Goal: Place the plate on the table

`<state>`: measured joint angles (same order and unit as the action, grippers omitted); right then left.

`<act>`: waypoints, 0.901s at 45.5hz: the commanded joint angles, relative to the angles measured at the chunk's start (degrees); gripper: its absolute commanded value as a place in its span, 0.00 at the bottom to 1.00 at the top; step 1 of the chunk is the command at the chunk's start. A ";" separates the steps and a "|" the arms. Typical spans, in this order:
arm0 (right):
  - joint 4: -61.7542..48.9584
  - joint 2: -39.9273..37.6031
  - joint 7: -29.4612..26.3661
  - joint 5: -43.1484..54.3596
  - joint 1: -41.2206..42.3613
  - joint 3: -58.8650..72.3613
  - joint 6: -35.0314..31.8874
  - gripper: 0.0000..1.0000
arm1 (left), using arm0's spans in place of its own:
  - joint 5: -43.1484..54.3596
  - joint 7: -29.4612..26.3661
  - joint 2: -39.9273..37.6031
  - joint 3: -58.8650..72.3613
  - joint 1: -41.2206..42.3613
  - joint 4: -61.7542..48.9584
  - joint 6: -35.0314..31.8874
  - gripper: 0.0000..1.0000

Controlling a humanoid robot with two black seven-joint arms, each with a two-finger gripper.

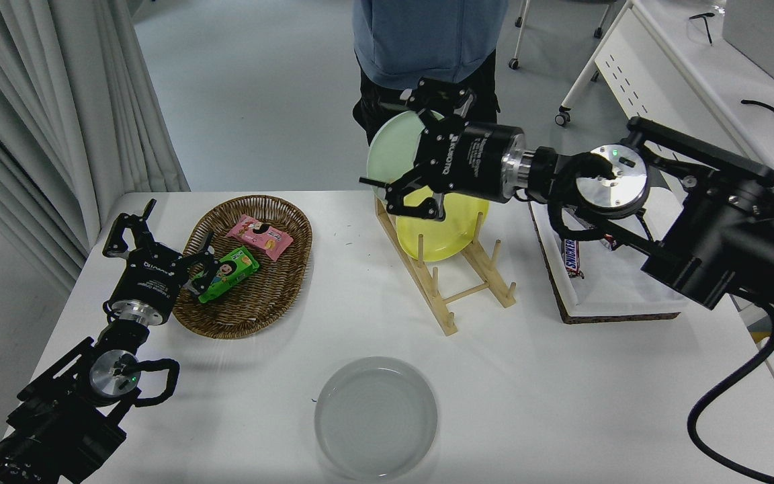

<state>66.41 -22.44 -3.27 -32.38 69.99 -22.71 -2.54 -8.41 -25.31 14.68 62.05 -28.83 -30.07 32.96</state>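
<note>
The light grey plate [375, 418] lies flat on the white table [548, 390] near its front edge, with nothing touching it. My right gripper [414, 151] is open and empty, raised high over the wooden dish rack [451, 286], in front of the pale green plate [390, 144] and the yellow plate [437, 232] standing in the rack. It is far behind and above the grey plate. My left gripper [158, 235] is parked at the lower left beside the basket, open and empty.
A wicker basket [252, 265] with snack packets sits at the left. A white tray [612, 282] with a chocolate bar sits at the right. A person [427, 47] stands at the far side. A white desk [716, 114] stands at the upper right.
</note>
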 commanded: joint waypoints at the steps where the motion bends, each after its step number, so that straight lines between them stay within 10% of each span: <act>1: -5.58 -3.31 10.65 0.65 0.06 -0.76 -1.24 0.99 | -0.03 0.00 0.00 0.00 0.00 0.01 0.00 1.00; 27: -40.21 1.78 12.32 4.77 -3.10 -0.67 -10.55 0.99 | -0.03 0.00 0.00 0.00 0.00 0.02 0.00 1.00; 41: -35.83 -2.87 12.76 10.93 -10.65 -2.08 -11.43 0.99 | 0.06 0.00 0.00 0.00 0.00 0.02 0.00 1.00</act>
<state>30.44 -22.33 8.83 -25.36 64.75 -24.10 -12.91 -8.41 -25.31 14.68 62.05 -28.83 -30.08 32.96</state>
